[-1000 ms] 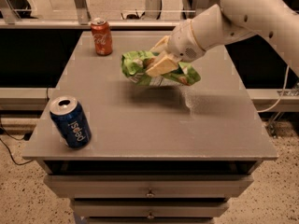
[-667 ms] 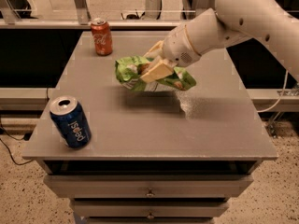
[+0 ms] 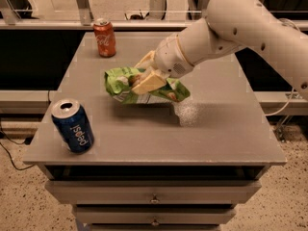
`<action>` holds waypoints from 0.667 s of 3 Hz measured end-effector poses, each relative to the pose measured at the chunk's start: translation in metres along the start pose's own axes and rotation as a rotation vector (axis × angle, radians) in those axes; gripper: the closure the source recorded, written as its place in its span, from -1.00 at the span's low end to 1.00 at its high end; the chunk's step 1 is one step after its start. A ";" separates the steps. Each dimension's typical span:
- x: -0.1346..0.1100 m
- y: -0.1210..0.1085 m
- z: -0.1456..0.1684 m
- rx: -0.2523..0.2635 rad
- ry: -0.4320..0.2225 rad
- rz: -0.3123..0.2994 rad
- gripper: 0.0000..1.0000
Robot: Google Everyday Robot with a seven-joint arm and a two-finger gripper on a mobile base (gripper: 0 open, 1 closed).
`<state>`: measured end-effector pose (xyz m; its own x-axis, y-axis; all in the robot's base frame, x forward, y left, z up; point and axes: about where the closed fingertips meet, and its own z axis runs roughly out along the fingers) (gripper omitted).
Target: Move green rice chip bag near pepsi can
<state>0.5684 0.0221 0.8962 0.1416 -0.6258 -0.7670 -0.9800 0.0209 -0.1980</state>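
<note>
Camera view: my gripper (image 3: 146, 76), frame centre, grasps the green rice chip bag (image 3: 118, 83) above the table (image 3: 226, 129); pepsi can (image 3: 73, 126) lower left.

Dim, warm-tinted indoor light from above. Gripper (image 3: 146, 73), frame center, clamped on green rice chip bag (image 3: 115, 81), throws soft shadow on table (image 3: 216, 134) just below. Speckled glare patch on tabletop right of shadow. Pepsi can (image 3: 73, 126) lid glints, lower left. White arm (image 3: 231, 28) brightest, upper right. Bkgd left dark.
</note>
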 end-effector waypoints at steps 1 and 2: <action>-0.003 0.003 0.008 -0.011 -0.009 0.002 1.00; -0.004 0.004 0.017 -0.026 -0.007 -0.003 0.72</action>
<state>0.5664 0.0375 0.8882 0.1456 -0.6206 -0.7705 -0.9828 -0.0015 -0.1845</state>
